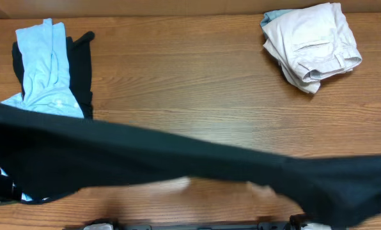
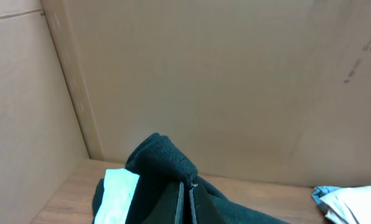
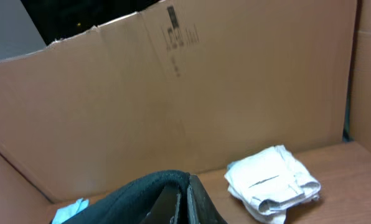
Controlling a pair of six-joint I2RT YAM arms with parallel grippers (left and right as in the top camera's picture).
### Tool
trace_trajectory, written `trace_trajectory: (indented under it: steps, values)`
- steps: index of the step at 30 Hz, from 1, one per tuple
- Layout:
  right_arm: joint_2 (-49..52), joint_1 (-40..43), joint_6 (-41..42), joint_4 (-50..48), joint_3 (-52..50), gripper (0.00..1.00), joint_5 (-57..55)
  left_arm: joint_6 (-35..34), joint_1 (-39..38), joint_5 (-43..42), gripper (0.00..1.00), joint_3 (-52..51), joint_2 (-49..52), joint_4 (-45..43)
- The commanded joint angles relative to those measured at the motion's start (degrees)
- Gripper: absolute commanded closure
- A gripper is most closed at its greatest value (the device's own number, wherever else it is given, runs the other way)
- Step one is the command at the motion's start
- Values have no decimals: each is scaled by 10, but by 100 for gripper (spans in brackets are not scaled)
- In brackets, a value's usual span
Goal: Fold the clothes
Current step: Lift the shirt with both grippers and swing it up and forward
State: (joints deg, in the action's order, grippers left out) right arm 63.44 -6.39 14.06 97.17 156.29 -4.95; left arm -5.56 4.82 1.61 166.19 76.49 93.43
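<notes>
A black T-shirt [image 1: 178, 160] hangs stretched in a long band across the front of the overhead view, lifted above the wooden table [image 1: 197, 83]. Both grippers are outside the picture there. In the left wrist view my left gripper [image 2: 187, 190] is shut on a bunched black edge of the black T-shirt [image 2: 160, 158]. In the right wrist view my right gripper [image 3: 185, 190] is shut on another rolled edge of the black T-shirt [image 3: 142, 190]. The neck label does not show.
A light blue shirt [image 1: 46, 70] lies over another dark garment [image 1: 83, 73] at the back left. Folded beige-white trousers [image 1: 312, 45] sit at the back right; they also show in the right wrist view [image 3: 272, 183]. Cardboard walls [image 2: 204, 81] surround the table.
</notes>
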Motion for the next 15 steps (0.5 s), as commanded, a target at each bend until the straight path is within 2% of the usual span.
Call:
trace_trajectory:
  steps: [1, 9, 12, 15]
  values:
    - [20, 3, -11, -1, -20, 96, -19, 12, -1, 18, 96, -19, 20, -4]
    - [79, 3, -22, -28, -129, 96, -27, 13, -1, 19, 96, -94, 95, -4]
    - [122, 3, -35, -69, -162, 96, -25, 13, -1, 18, 96, -103, 145, -15]
    - [184, 3, -57, -140, -171, 96, -25, 12, -1, 14, 96, -104, 203, -64]
